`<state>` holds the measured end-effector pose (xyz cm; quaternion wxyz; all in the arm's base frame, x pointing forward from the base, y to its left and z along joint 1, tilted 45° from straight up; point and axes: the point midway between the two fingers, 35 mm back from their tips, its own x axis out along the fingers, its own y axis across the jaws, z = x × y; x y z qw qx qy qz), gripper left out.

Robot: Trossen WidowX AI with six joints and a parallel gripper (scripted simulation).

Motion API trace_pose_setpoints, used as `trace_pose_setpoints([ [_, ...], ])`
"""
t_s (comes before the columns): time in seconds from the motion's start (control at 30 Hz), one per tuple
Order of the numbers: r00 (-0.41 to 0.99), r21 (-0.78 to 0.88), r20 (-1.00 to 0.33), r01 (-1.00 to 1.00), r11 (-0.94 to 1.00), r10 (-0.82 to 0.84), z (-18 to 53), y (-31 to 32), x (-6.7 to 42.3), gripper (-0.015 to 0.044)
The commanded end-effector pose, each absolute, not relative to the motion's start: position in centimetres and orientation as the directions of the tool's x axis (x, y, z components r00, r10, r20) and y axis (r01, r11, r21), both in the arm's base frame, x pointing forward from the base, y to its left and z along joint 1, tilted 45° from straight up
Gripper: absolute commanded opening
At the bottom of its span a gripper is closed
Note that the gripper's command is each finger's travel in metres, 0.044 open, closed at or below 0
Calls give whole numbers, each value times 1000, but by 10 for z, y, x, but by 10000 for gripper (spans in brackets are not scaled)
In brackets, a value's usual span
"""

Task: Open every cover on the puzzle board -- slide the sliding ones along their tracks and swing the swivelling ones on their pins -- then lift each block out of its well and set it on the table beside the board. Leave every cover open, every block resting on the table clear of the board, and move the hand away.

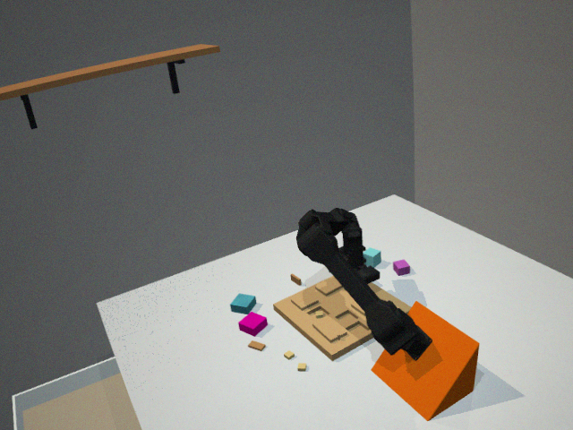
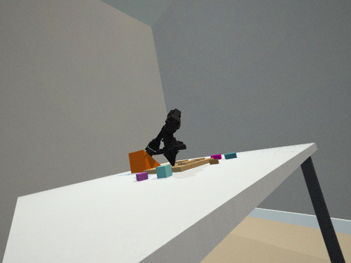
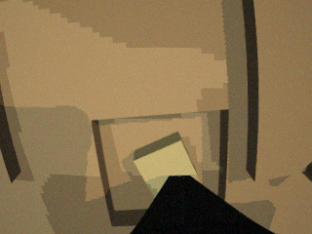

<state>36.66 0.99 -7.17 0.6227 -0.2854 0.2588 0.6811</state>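
The tan puzzle board (image 1: 292, 309) (image 2: 189, 166) lies in the middle of the white table. My gripper (image 2: 171, 163) (image 3: 178, 185) is shut and empty, pointing down with its tips just over the board. In the wrist view the tips sit at the near edge of a small yellow block (image 3: 166, 162) that lies tilted in a square well (image 3: 99, 156). Another yellow block shows on the board in the top view (image 1: 319, 314). A teal block (image 1: 243, 303) (image 2: 230, 155) and a magenta block (image 1: 252, 322) (image 2: 215, 156) rest on the table on one side of the board. A light teal block (image 1: 372, 256) (image 2: 163, 171) and a purple block (image 1: 401, 267) (image 2: 141, 176) rest on the other side.
The arm stands on an orange wedge base (image 1: 430, 370) (image 2: 139, 161) next to the board. Small tan pieces (image 1: 295, 279) (image 1: 256, 345) (image 1: 288, 354) lie loose on the table around the board. Raised tan covers (image 1: 329, 287) (image 1: 330, 329) sit on the board.
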Motion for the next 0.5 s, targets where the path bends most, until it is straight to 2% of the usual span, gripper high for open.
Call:
trace_pose_setpoints([
  [0.0, -67, 432, -711, -826, 361, 700, -66, 8, 364, 0],
  [0.1, -68, 578, -711, -624, 527, 700, -63, 7, 363, 0],
  [0.2, -68, 631, -711, -502, 592, 700, -62, 6, 363, 0],
  [0.23, -61, 233, -711, -960, 153, 701, -68, 8, 366, 26],
  [0.37, -62, 309, -711, -922, 233, 700, -62, 3, 367, 131],
  [0.47, -63, 375, -712, -876, 303, 700, -57, -3, 367, 144],
])
